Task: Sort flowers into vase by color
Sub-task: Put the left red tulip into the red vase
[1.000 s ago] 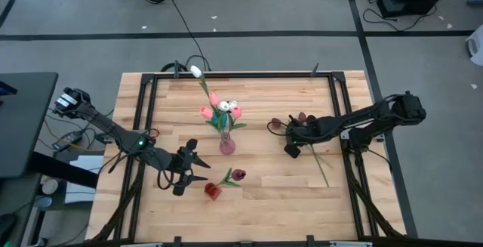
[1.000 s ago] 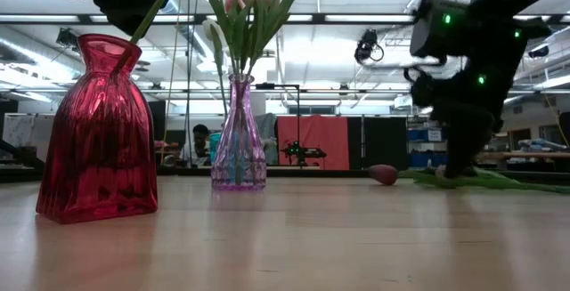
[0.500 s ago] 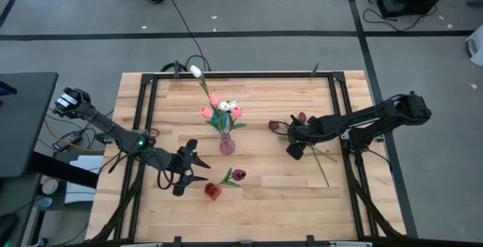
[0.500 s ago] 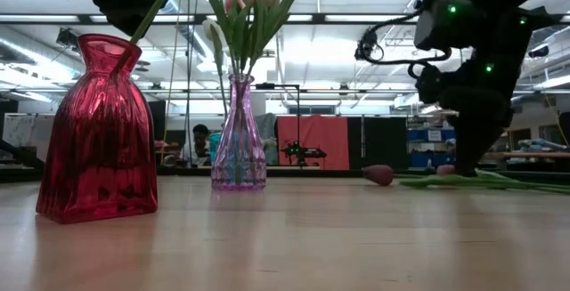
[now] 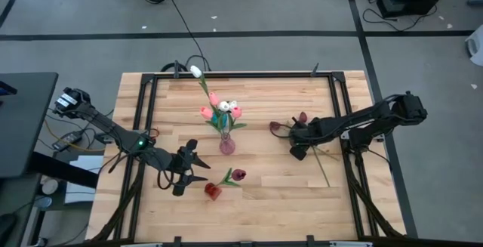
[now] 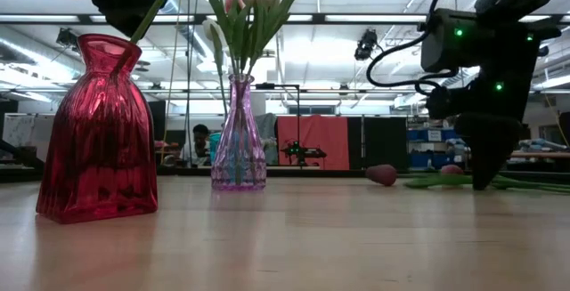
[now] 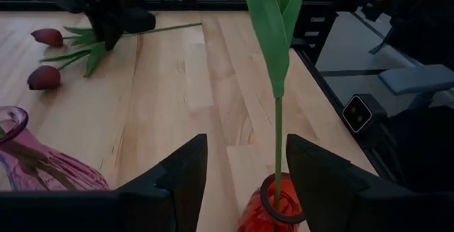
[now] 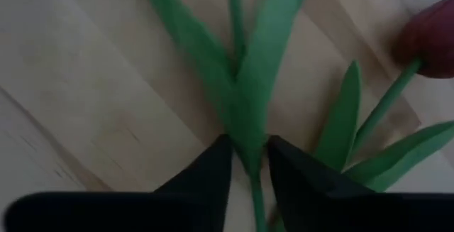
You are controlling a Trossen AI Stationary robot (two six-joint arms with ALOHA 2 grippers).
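A red vase (image 5: 213, 192) near the front holds one maroon tulip (image 5: 238, 174). My left gripper (image 5: 199, 165) stands open beside it, its fingers on either side of that tulip's stem (image 7: 277, 140); no touch shows. A purple vase (image 5: 226, 145) in the middle holds pink and white tulips (image 5: 223, 111). Right of it, maroon tulips (image 5: 276, 126) lie flat on the table, stems running toward the near right. My right gripper (image 5: 296, 152) is down on them, closing on a green stem. My right gripper has one lying tulip's stem (image 8: 248, 143) between its two part-open fingers, where the leaves branch off. The fingers come from above and lie across the stem. The flower rests on the table; its head is outside the wrist view.
Another maroon tulip (image 8: 433, 33) with its leaves lies close beside the stem between the fingers. A black frame (image 5: 343, 118) runs along the table's edges. Bare wood lies between the vases and the lying flowers. A person shows far off in the room (image 6: 200, 140).
My right gripper has shifted a little toward the table's right edge, along the lying tulips, staying low at the table. A second maroon head now shows beside it in the low view. The vases, their flowers and my left gripper have kept still.
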